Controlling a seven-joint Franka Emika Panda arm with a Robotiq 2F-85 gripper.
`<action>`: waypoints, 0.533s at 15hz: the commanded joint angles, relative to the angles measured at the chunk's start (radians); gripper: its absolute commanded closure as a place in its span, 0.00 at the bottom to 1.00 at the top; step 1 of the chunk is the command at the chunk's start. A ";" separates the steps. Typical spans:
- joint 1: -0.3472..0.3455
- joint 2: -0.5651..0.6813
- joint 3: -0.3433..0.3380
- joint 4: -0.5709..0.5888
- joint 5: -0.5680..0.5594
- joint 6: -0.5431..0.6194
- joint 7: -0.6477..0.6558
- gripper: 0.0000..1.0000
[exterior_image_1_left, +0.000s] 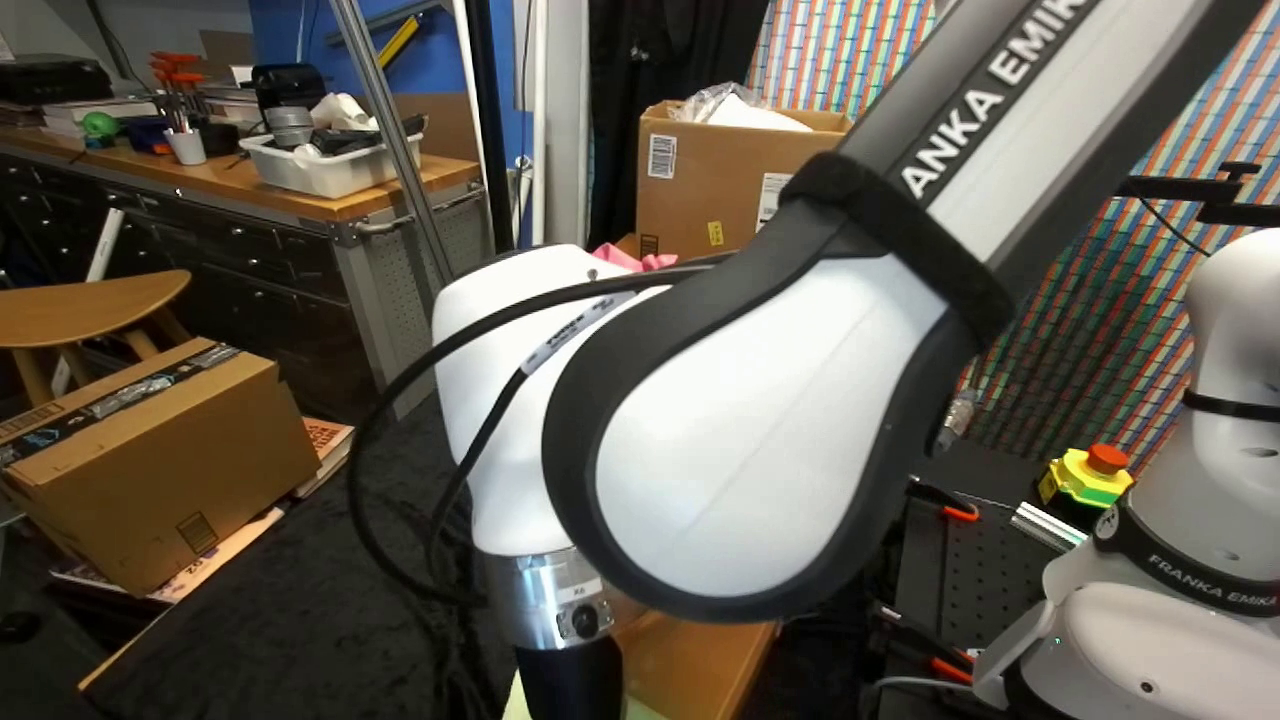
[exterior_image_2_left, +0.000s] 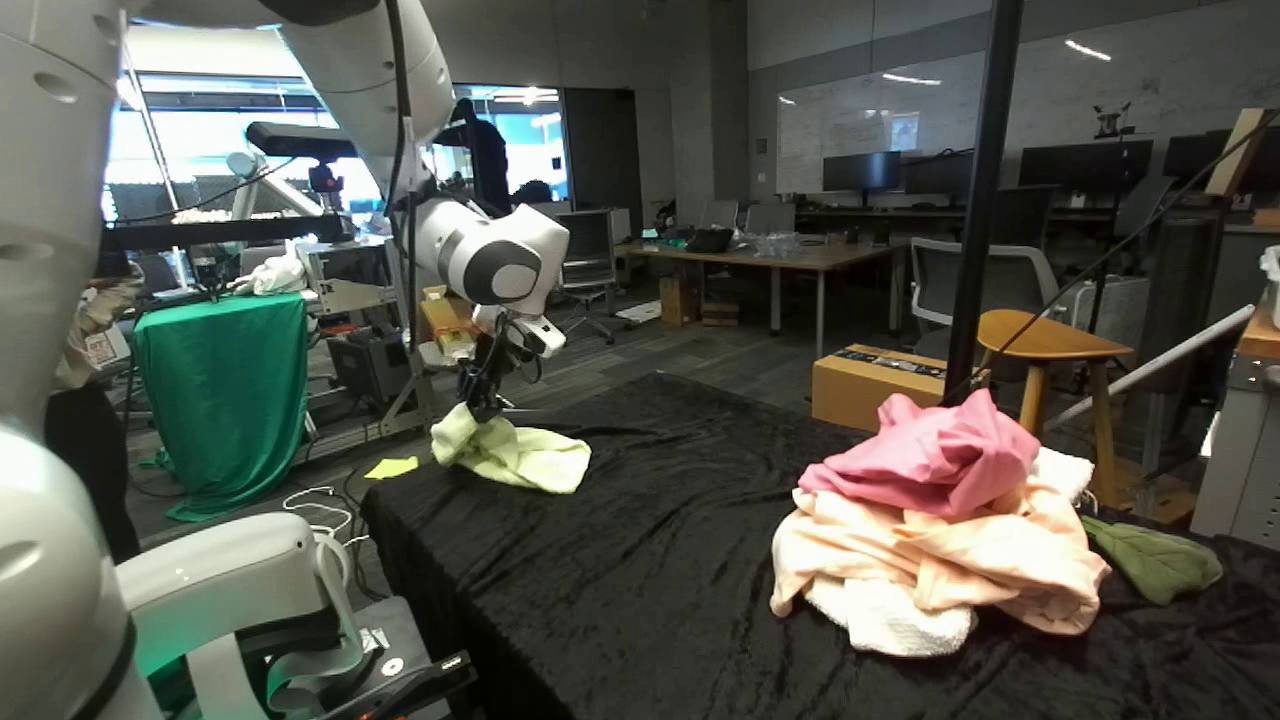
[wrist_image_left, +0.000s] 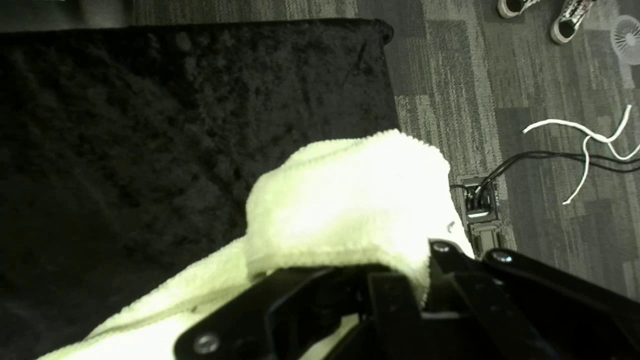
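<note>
A pale green towel (exterior_image_2_left: 535, 458) lies bunched at the edge of the black cloth-covered table in an exterior view. My gripper (exterior_image_2_left: 484, 408) comes down on its raised end. In the wrist view the towel (wrist_image_left: 345, 200) bulges up in front of the dark fingers (wrist_image_left: 395, 300), and a fold runs down between them. There the gripper (wrist_image_left: 419, 287) is shut on the towel, whose far part trails off to the lower left. The fingertips themselves are covered by cloth. In another exterior view the arm hides most of this spot, and the gripper lies below the frame.
A heap of pink (exterior_image_2_left: 930, 455) and peach cloth (exterior_image_2_left: 950, 560), with white and dark green pieces, sits on the black table cover (exterior_image_2_left: 640, 560). A black post (exterior_image_2_left: 980, 200) rises behind it. Cables (wrist_image_left: 585, 135) lie on the floor beyond the table edge.
</note>
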 joint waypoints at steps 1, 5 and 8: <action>-0.008 -0.085 -0.036 -0.045 -0.067 -0.022 0.011 0.90; -0.035 -0.138 -0.074 -0.065 -0.140 -0.055 0.000 0.90; -0.076 -0.170 -0.103 -0.059 -0.170 -0.105 -0.023 0.90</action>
